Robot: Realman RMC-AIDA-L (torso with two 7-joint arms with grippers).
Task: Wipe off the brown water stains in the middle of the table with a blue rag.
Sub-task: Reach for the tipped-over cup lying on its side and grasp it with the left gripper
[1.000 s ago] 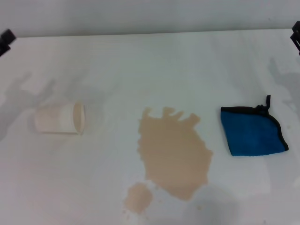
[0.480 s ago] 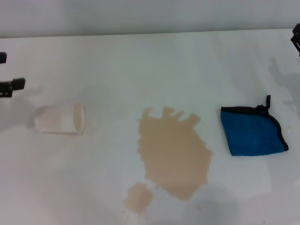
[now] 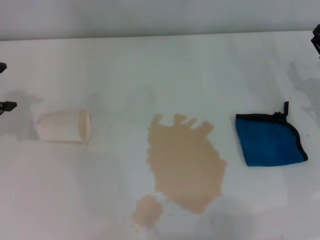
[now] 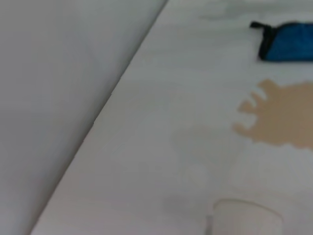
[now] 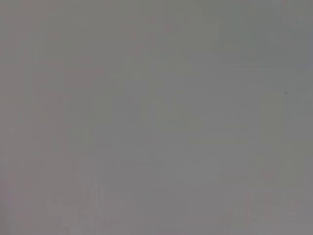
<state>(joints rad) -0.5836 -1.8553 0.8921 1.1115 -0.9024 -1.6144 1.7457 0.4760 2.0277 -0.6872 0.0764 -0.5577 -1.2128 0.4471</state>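
White table (image 3: 165,65): blue rag (image 3: 270,142) ungrasped beside brown water stains (image 3: 185,162); my left gripper (image 3: 4,105) and right gripper (image 3: 316,40) sit at edges, fingers open; risk—dragging rag unfolded smears puddle toward tipped paper cup (image 3: 64,126)

Very little of the robot's body is being shown. The left gripper (image 3: 5,86) is being seen only as two small black tips, one pointed and one blunt-ended. The right gripper (image 3: 316,39) is being seen as a black angular piece with notched edges. No cables, screws or markings are being made out.
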